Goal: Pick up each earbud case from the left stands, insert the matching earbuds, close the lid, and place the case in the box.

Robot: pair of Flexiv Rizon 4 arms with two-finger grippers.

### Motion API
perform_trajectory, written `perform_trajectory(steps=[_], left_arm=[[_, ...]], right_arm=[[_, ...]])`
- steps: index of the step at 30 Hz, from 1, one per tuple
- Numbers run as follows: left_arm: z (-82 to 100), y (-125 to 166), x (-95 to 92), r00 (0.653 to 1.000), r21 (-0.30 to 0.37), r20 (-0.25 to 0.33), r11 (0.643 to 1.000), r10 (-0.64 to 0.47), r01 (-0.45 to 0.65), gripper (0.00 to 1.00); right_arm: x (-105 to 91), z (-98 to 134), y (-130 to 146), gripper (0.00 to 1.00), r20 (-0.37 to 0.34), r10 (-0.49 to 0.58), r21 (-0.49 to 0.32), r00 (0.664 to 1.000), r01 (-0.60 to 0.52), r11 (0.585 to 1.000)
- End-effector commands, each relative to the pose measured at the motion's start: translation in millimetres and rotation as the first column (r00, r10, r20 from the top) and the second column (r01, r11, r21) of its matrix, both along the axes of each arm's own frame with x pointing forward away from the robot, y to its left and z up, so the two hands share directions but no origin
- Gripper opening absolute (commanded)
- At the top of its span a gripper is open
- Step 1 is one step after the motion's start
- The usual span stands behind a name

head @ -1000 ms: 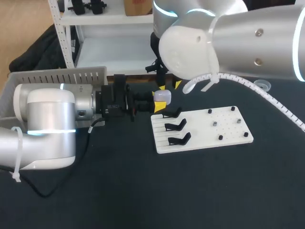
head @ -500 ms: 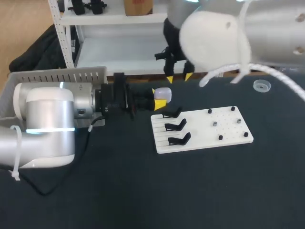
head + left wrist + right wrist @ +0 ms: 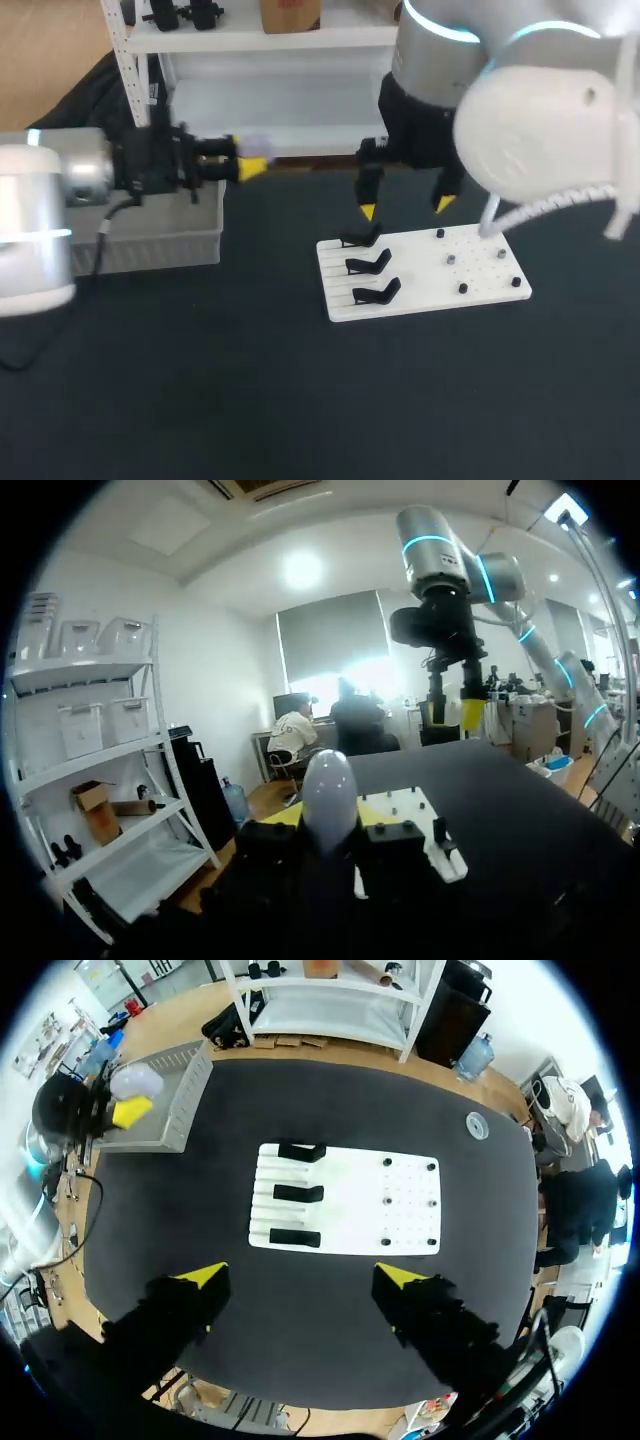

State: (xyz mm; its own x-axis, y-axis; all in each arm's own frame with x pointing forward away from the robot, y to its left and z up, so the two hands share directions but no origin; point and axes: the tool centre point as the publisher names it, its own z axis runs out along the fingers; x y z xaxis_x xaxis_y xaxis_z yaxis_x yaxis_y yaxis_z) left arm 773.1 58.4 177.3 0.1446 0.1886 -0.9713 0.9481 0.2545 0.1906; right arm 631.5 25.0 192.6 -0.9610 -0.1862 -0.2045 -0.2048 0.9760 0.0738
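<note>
Head view shows one earbud case (image 3: 257, 148), pale and blurred, clamped between the yellow tips of the left gripper (image 3: 243, 157) and held off the table (image 3: 300, 400) beside the right wall of the one grey box (image 3: 150, 245). The left arm cuts off part of the box. One white board (image 3: 412, 275) lies on the table and carries three black stands (image 3: 368, 263) in a column and six small dark studs (image 3: 450, 258) in two columns; the studs are too small to tell what they are. The right gripper (image 3: 405, 208) hangs above the board's far edge with its jaws wide apart and nothing between them. In the left wrist view the case (image 3: 328, 800) stands upright between the fingers, hiding most of their yellow, and its lid seam cannot be made out. The right wrist view looks straight down on the board (image 3: 350, 1210), with the case (image 3: 136, 1081) small at the box's side.
</note>
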Motion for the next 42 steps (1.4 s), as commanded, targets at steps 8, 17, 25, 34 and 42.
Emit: perform_trajectory(steps=[8, 17, 25, 34, 42], left_arm=[[-5.8, 114.5, 40.6, 1.0, 0.041, -0.014, 0.999, 0.025, -0.025, 0.0], [-63.2, 157.3, 63.9, 0.992, 0.108, -0.121, 0.994, 0.04, -0.026, 0.0], [-102.1, 171.0, 65.8, 0.979, 0.134, -0.195, 0.991, 0.053, -0.027, 0.0], [-87.4, 175.2, 53.1, 0.98, 0.124, -0.186, 0.991, 0.07, -0.047, 1.0], [-47.2, 159.5, 25.5, 0.984, 0.125, -0.159, 0.99, 0.08, -0.06, 1.0]], right_arm=[[-13.0, -0.9, -4.0, 1.0, 0.146, -0.016, 0.032, 0.989, 0.012, 0.999], [-13.0, -0.9, -4.0, 1.0, 0.146, -0.016, 0.032, 0.989, 0.012, 0.999], [-13.0, -0.9, -4.0, 1.0, 0.146, -0.016, 0.032, 0.989, 0.012, 0.999], [-13.0, -0.9, -4.0, 1.0, 0.146, -0.016, 0.032, 0.989, 0.012, 0.999], [-13.0, -0.9, -4.0, 1.0, 0.146, -0.016, 0.032, 0.989, 0.012, 0.999]])
